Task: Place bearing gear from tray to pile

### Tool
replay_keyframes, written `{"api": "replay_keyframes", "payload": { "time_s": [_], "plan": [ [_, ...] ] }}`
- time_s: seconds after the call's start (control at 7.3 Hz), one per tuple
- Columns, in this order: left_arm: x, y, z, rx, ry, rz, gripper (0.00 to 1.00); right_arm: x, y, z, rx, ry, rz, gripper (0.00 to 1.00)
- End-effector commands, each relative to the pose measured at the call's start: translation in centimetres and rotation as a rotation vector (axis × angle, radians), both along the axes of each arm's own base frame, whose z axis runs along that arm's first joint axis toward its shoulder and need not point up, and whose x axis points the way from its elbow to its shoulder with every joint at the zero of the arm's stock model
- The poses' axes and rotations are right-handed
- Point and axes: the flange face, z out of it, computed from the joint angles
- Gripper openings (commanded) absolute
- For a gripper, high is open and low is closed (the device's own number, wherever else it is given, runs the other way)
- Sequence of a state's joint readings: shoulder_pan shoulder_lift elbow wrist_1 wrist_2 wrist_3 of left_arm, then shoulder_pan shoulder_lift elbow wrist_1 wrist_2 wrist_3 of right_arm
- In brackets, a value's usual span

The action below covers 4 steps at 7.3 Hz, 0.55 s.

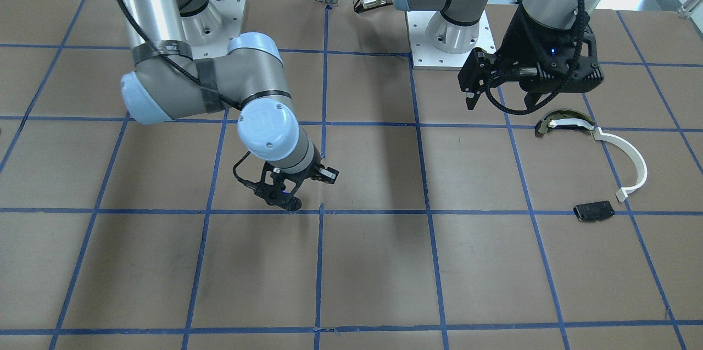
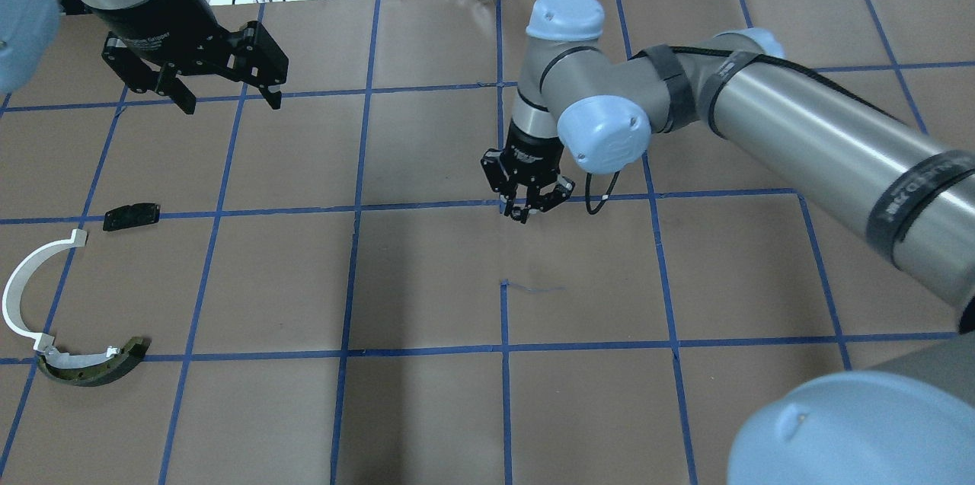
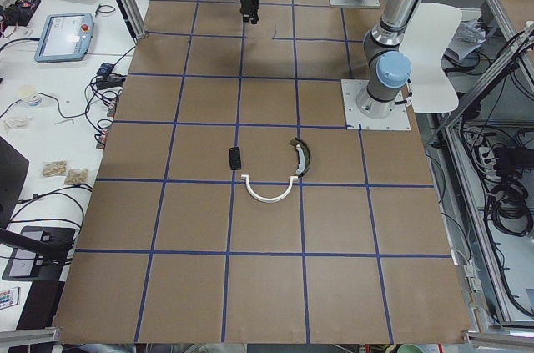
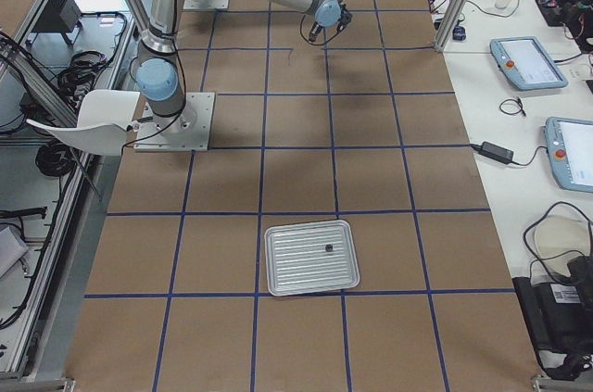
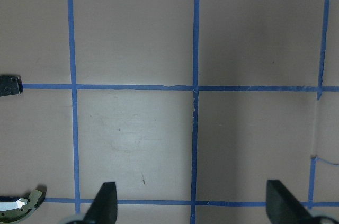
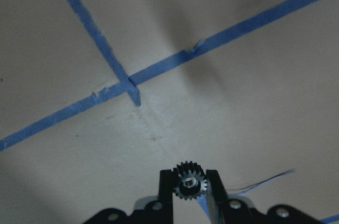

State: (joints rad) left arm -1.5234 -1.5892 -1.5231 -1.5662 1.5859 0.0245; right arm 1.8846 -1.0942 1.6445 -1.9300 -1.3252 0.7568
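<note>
My right gripper (image 6: pixel 189 192) is shut on a small dark bearing gear (image 6: pixel 189 184), held above the brown table near its middle (image 2: pixel 525 215). The pile lies at the table's left end: a thin white arc strip (image 2: pixel 23 295), a dark olive-edged curved piece (image 2: pixel 91 367) and a flat black plate (image 2: pixel 131 215). My left gripper (image 2: pixel 228 100) is open and empty, hovering beyond the pile. The left wrist view shows an edge of the black plate (image 5: pixel 8 85) and of the olive-edged piece (image 5: pixel 21 205). The silver tray (image 4: pixel 296 271) sits at the table's right end, far from both grippers.
A small dark part (image 4: pixel 328 247) lies in the tray. Blue tape lines grid the brown table (image 2: pixel 426 279). The arms' white base plates (image 1: pixel 450 56) stand at the robot's edge. Cables and tablets lie on the side bench (image 4: pixel 528 63).
</note>
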Motion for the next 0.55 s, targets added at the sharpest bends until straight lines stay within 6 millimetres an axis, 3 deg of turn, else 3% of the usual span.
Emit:
{"api": "replay_keyframes", "payload": {
  "time_s": [0.0,0.14,0.27,0.41],
  "plan": [
    [0.1,0.0,0.0,0.0,0.0,0.0,1.0,2.3,2.0,-4.2,-0.006,-0.006,-0.008,0.02],
    [0.1,0.0,0.0,0.0,0.0,0.0,1.0,2.8,2.0,-3.7,-0.028,-0.005,-0.039,0.37],
    [0.1,0.0,0.1,-0.001,0.0,0.0,1.0,2.7,1.6,-3.2,-0.044,0.003,-0.039,0.96],
    [0.0,0.1,0.1,0.0,0.001,-0.001,1.0,2.4,0.6,-1.8,-0.073,-0.008,-0.048,1.0]
  ]
}}
